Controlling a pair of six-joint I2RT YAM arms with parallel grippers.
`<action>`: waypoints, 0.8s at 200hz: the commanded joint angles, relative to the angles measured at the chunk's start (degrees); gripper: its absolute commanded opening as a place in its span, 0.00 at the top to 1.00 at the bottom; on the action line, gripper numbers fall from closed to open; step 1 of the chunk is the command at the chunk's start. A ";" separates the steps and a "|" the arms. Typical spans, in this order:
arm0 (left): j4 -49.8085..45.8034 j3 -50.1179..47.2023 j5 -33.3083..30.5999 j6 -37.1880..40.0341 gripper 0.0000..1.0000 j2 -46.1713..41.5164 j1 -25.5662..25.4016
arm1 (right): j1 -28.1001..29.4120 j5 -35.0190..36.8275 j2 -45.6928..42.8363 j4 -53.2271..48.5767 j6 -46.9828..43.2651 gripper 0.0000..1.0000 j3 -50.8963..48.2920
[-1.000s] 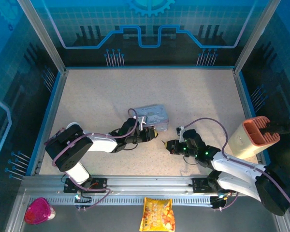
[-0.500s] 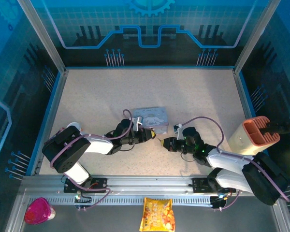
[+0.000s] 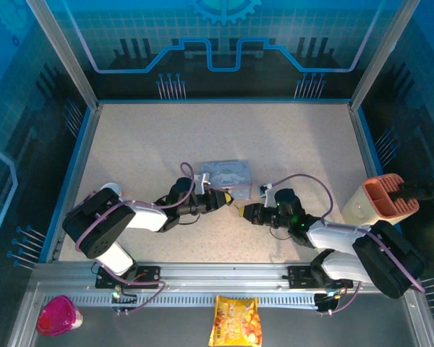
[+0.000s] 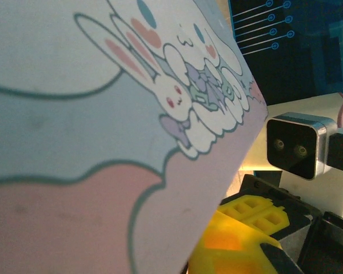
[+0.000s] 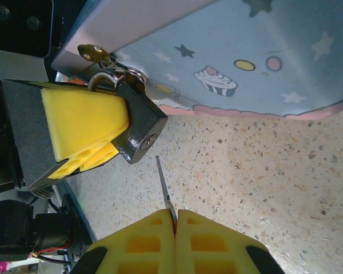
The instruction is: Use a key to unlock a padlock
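Note:
The small dark padlock [image 5: 138,128] hangs by its silvery shackle [image 5: 110,77] from a brass hasp on the grey cartoon tin [image 5: 234,63] [image 3: 228,173]. My left gripper [image 3: 225,196] is shut on the padlock: a yellow finger [image 5: 83,123] presses the body's side, and the other finger is hidden. My right gripper [image 5: 175,220] [image 3: 241,211] is shut on the thin silvery key [image 5: 164,185]. The key's tip points at the keyhole [image 5: 151,139], a short gap away. In the left wrist view the tin's printed face [image 4: 103,114] is very close.
A cream and orange holder [image 3: 380,202] stands at the table's right edge. A snack bag [image 3: 235,322] and a pink cup [image 3: 58,316] lie in front of the front rail. The right wrist's camera housing [image 4: 291,148] faces the left wrist.
The left gripper has barely moved. The right gripper has come left and forward, bringing the key close to the padlock.

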 commanded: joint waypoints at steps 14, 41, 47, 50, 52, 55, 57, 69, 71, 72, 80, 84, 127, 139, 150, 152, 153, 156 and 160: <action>5.05 0.15 2.75 -0.52 1.00 -0.76 0.36 | -2.24 -3.05 0.44 2.43 0.00 1.00 -0.99; 5.83 0.15 3.02 -0.90 1.00 -0.21 0.46 | -2.60 -4.15 0.93 3.77 0.12 1.00 -0.91; 6.18 0.15 3.10 -1.04 1.00 -0.14 0.42 | -2.66 -4.36 1.24 4.10 0.22 1.00 -0.91; 6.26 0.15 3.18 -1.18 1.00 -0.03 0.42 | -2.65 -4.44 1.30 4.23 0.22 1.00 -0.87; 6.34 0.15 3.15 -1.23 1.00 0.02 0.42 | -2.62 -4.48 1.51 4.51 0.30 1.00 -0.82; 6.43 0.15 3.21 -1.35 1.00 0.08 0.42 | -2.62 -4.67 1.65 4.77 0.35 1.00 -0.83; 6.60 0.24 3.23 -1.43 1.00 0.13 0.42 | -2.62 -4.76 1.86 5.01 0.34 1.00 -0.89; 6.90 0.32 3.32 -2.03 1.00 0.38 0.47 | -2.62 -5.32 2.74 6.56 0.78 1.00 -1.00; 6.94 0.37 3.36 -2.13 1.00 0.45 0.48 | -2.62 -5.36 2.86 6.89 0.88 1.00 -1.02; 7.01 0.39 3.39 -2.25 1.00 0.51 0.45 | -2.66 -5.39 2.94 7.02 0.98 1.00 -1.01; 7.43 0.37 3.57 -2.76 1.00 0.64 0.39 | -2.69 -5.88 3.59 8.20 1.39 1.00 -1.17; 7.79 0.37 3.73 -2.97 1.00 0.69 0.37 | -2.70 -6.13 3.87 8.82 1.55 1.00 -1.24; 8.34 -0.09 3.67 -3.15 1.00 1.00 0.43 | -2.88 -6.32 4.47 10.88 2.48 1.00 -2.34; 8.48 -0.27 3.59 -3.18 1.00 1.00 0.43 | -3.06 -6.39 3.75 10.28 2.28 1.00 -2.49; 8.52 -0.27 3.47 -3.07 1.00 0.96 0.43 | -3.14 -6.33 2.79 9.30 1.91 1.00 -2.48; 8.53 -0.29 3.45 -3.07 1.00 0.95 0.42 | -3.14 -6.27 2.63 9.02 1.80 1.00 -2.42; 8.51 -0.29 3.52 -3.07 1.00 0.97 0.42 | -3.23 -6.24 2.47 8.87 1.74 1.00 -2.41; 8.59 -0.29 3.42 -3.09 1.00 1.00 0.46 | -3.23 -6.27 2.30 8.49 1.65 1.00 -2.40; 8.57 -0.29 3.49 -3.09 1.00 0.99 0.47 | -3.23 -6.15 1.89 7.97 1.51 1.00 -2.28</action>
